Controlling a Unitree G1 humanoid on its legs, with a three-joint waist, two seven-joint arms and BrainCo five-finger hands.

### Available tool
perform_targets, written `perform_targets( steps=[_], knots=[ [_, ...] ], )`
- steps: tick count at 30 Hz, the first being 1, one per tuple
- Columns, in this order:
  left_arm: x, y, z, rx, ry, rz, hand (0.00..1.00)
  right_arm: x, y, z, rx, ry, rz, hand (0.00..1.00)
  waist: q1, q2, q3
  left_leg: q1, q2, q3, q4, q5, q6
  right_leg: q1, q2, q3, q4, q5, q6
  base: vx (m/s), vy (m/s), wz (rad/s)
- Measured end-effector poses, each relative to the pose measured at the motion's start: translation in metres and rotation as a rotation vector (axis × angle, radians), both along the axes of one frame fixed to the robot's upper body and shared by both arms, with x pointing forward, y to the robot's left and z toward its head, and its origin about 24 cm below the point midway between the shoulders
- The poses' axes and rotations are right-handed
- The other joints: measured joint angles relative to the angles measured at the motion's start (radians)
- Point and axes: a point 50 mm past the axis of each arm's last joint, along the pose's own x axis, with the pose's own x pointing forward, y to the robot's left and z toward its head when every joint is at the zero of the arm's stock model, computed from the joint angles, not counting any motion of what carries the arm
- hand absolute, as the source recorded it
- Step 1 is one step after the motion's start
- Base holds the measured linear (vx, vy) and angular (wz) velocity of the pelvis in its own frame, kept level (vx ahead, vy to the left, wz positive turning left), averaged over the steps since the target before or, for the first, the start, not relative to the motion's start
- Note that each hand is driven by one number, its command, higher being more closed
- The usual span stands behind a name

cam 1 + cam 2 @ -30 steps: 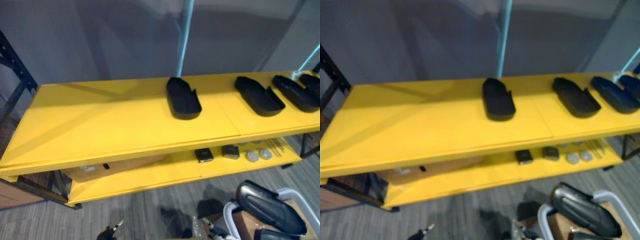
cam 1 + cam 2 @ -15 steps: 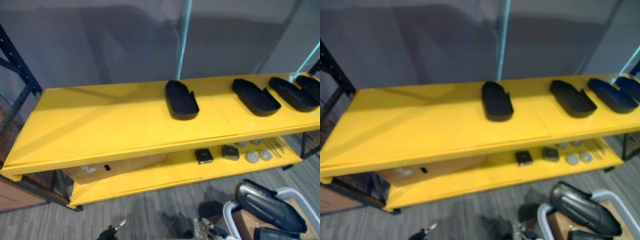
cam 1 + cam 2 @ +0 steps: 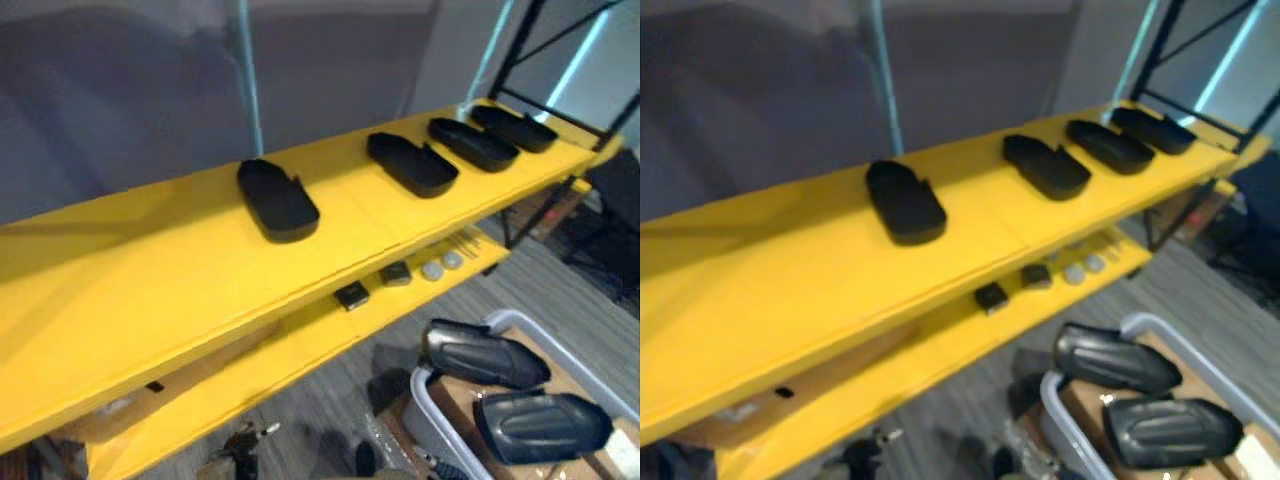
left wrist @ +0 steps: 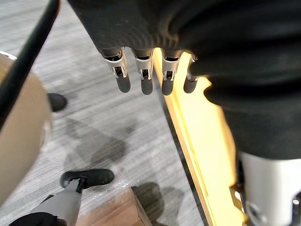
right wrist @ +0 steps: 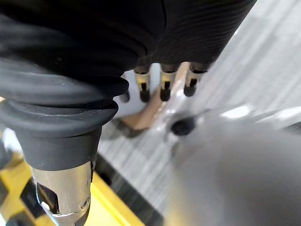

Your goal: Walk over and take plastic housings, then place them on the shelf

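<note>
Both hands are idle right now. Our left hand (image 4: 143,77) hangs over the floor just beside the edge of the yellow shelf (image 3: 150,290), fingers straight and empty. Our right hand (image 5: 162,84) is just as loose, nothing in it either. Two black plastic housings (image 3: 485,355) sit in the grey bin (image 3: 424,405) on our right hand's side, and four more housings (image 3: 410,163) lie in a row on the top board. We reckon they're light, stiff shells with smooth, kinda slippery skin. We'd grab one across its narrow middle, thumb on one side wall, fingers on the other.
</note>
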Motion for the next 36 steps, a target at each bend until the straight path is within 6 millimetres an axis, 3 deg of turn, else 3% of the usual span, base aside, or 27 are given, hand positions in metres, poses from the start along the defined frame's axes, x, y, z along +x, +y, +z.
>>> perform_targets(
  steps=[7, 10, 14, 15, 16, 18, 20, 21, 23, 25, 26, 27, 29, 31, 33, 36],
  knots=[
    [-0.01, -0.002, -0.004, 0.005, 0.052, -0.031, 0.0, -0.007, -0.004, 0.0, -0.008, 0.015, 0.002, 0.0, -0.002, 0.01, 0.007, -0.013, -0.01, -0.01, 0.019, -0.023, 0.001, -0.022, 0.004, 0.024, 0.009, 0.012, 0.014, 0.03, 0.037, -0.15],
    [-0.015, -0.004, -0.006, 0.001, 0.062, -0.026, 0.0, -0.003, -0.008, 0.002, -0.023, -0.039, -0.035, 0.0, -0.024, 0.032, 0.026, -0.029, -0.02, -0.008, 0.109, -0.026, 0.003, -0.063, 0.002, 0.079, 0.087, 0.015, 0.01, 0.01, 0.069, -0.44],
    [-0.01, -0.002, -0.003, 0.005, 0.024, -0.005, 0.0, -0.015, -0.013, 0.004, -0.08, -0.079, -0.068, 0.0, -0.04, 0.049, 0.044, 0.002, -0.027, -0.024, 0.022, -0.062, 0.042, -0.091, 0.011, 0.076, 0.137, 0.019, 0.014, -0.11, 0.071, -0.7],
    [-0.009, 0.004, -0.002, 0.01, 0.009, 0.063, 0.0, -0.015, -0.011, 0.005, -0.092, -0.088, -0.06, 0.0, -0.037, 0.057, 0.053, 0.005, -0.027, 0.02, 0.019, -0.055, 0.054, -0.099, 0.002, 0.018, 0.146, 0.021, -0.003, -0.13, 0.013, -0.71],
    [-0.008, 0.01, 0.0, 0.009, -0.008, 0.136, 0.0, -0.019, -0.01, 0.004, -0.113, -0.072, -0.017, 0.0, -0.037, 0.039, 0.057, 0.003, -0.02, 0.054, 0.016, -0.051, 0.062, -0.128, -0.005, -0.073, 0.232, -0.015, -0.049, -0.1, 0.013, -0.66],
    [-0.012, 0.019, 0.0, 0.023, -0.006, 0.204, 0.0, -0.023, -0.011, 0.004, -0.141, -0.053, -0.002, 0.0, -0.025, 0.05, 0.054, -0.005, 0.008, 0.083, 0.02, -0.047, 0.062, -0.147, -0.027, -0.165, 0.349, -0.061, -0.078, 0.05, 0.033, -0.51],
    [-0.024, 0.03, -0.001, 0.045, 0.025, 0.247, 0.0, -0.024, -0.013, 0.004, -0.163, -0.049, -0.012, 0.0, -0.019, 0.057, 0.053, -0.03, 0.052, 0.094, 0.036, -0.04, 0.052, -0.142, -0.045, -0.196, 0.416, -0.094, -0.081, 0.15, 0.046, -0.42],
    [-0.036, 0.042, -0.001, 0.076, 0.051, 0.272, 0.0, -0.02, -0.014, 0.005, -0.176, -0.054, -0.026, 0.0, 0.001, 0.053, 0.054, -0.039, 0.08, 0.112, 0.037, -0.029, 0.036, -0.142, -0.072, -0.211, 0.46, -0.105, -0.087, 0.16, 0.021, -0.43],
    [-0.051, 0.055, -0.001, 0.108, 0.09, 0.316, 0.0, -0.015, -0.014, 0.005, -0.173, -0.065, -0.032, 0.0, 0.011, 0.04, 0.051, -0.06, 0.092, 0.115, 0.04, -0.018, 0.02, -0.139, -0.108, -0.226, 0.478, -0.11, -0.08, 0.16, -0.029, -0.37],
    [-0.064, 0.066, -0.001, 0.134, 0.13, 0.375, 0.0, -0.003, -0.011, 0.006, -0.167, -0.092, -0.024, 0.0, 0.013, 0.019, 0.054, -0.084, 0.099, 0.114, 0.053, -0.009, 0.005, -0.122, -0.147, -0.226, 0.45, -0.102, -0.068, 0.12, -0.126, -0.17],
    [-0.074, 0.073, -0.001, 0.151, 0.154, 0.415, 0.0, 0.001, -0.008, 0.005, -0.159, -0.097, -0.017, 0.0, 0.018, 0.004, 0.055, -0.084, 0.099, 0.113, 0.053, -0.003, -0.007, -0.098, -0.164, -0.228, 0.409, -0.044, -0.067, 0.08, -0.268, -0.1],
    [-0.081, 0.077, -0.001, 0.155, 0.166, 0.462, 0.0, 0.005, -0.005, 0.005, -0.154, -0.103, 0.0, 0.0, 0.024, -0.006, 0.053, -0.082, 0.104, 0.11, 0.053, 0.005, -0.025, -0.071, -0.168, -0.234, 0.368, -0.043, -0.028, 0.08, -0.318, -0.08],
    [-0.083, 0.073, -0.002, 0.138, 0.171, 0.493, 0.0, 0.013, -0.008, 0.007, -0.168, -0.119, 0.022, 0.0, 0.032, -0.004, 0.052, -0.081, 0.124, 0.105, 0.049, 0.022, -0.055, -0.032, -0.152, -0.295, 0.305, -0.059, -0.005, 0.07, -0.351, -0.1],
    [-0.079, 0.053, -0.007, 0.088, 0.159, 0.495, 0.0, 0.033, -0.011, 0.012, -0.191, -0.161, 0.106, 0.0, 0.036, 0.017, 0.062, -0.085, 0.149, 0.105, 0.031, 0.042, -0.087, 0.026, -0.113, -0.364, 0.174, -0.064, 0.009, 0.04, -0.389, -0.17],
    [-0.071, 0.032, -0.01, 0.022, 0.134, 0.502, 0.0, 0.046, -0.011, 0.016, -0.205, -0.189, 0.152, 0.0, 0.033, 0.029, 0.065, -0.104, 0.154, 0.105, 0.012, 0.062, -0.105, 0.031, -0.093, -0.364, 0.106, -0.065, 0.01, -0.01, -0.284, -0.16],
    [-0.06, 0.023, -0.008, -0.019, 0.077, 0.496, 0.0, 0.06, -0.011, 0.021, -0.241, -0.24, 0.173, 0.0, 0.035, 0.036, 0.07, -0.154, 0.157, 0.065, -0.001, 0.091, -0.119, 0.003, -0.063, -0.348, 0.028, -0.052, 0.008, -0.07, -0.225, -0.22]
  ],
)
